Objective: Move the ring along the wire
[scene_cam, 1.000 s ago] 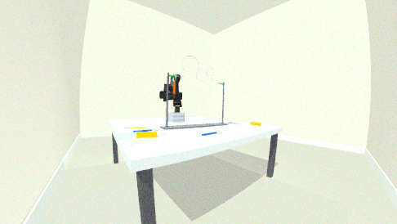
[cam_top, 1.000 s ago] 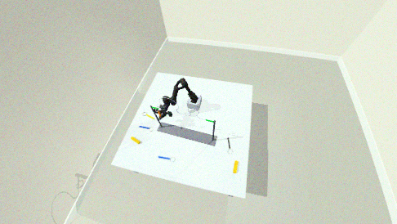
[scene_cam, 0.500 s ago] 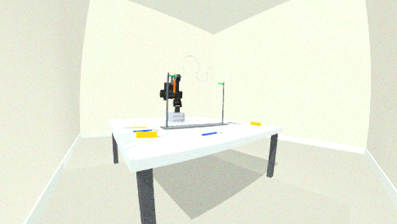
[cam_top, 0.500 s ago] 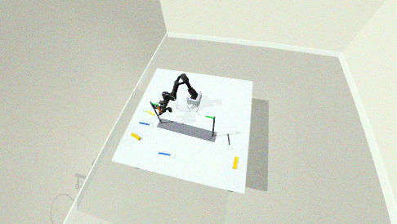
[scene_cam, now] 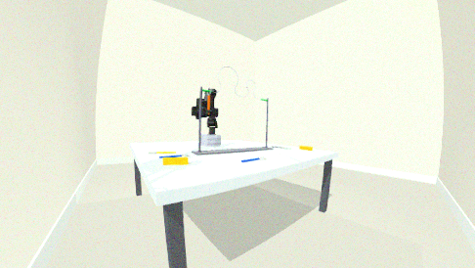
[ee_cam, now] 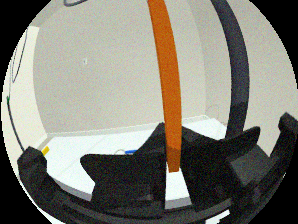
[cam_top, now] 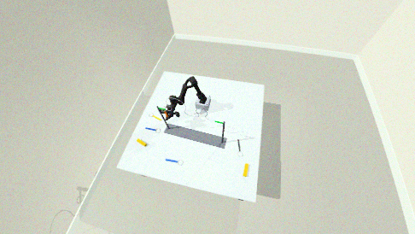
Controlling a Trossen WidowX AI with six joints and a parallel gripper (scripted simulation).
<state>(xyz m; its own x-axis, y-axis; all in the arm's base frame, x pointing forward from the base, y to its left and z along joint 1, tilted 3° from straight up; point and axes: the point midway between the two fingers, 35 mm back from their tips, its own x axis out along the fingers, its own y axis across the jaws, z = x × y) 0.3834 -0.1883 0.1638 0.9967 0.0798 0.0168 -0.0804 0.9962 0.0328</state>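
Observation:
The orange handle [cam_top: 166,114] [scene_cam: 209,102] [ee_cam: 169,75] stands upright beside the left post [cam_top: 163,119] [scene_cam: 200,122] [ee_cam: 240,75]. My gripper [cam_top: 169,116] [scene_cam: 210,111] [ee_cam: 166,126] is shut on the handle near its lower end. The green part by this post [cam_top: 161,109] [scene_cam: 206,91] is just above. The ring is too small to make out in the top and exterior views, so I cannot tell how it sits on the wire. The thin grey wire [scene_cam: 228,67] curves across to the other green part [cam_top: 219,122] [scene_cam: 264,100] at the right post [cam_top: 223,132] [scene_cam: 267,122].
The grey base bar [cam_top: 195,136] joins the posts. Blue-handled rings [cam_top: 172,160] [scene_cam: 250,159], a yellow-handled one [cam_top: 157,118], a dark-handled one [cam_top: 239,145] and yellow blocks [cam_top: 142,143] [cam_top: 246,170] [scene_cam: 176,160] lie on the table.

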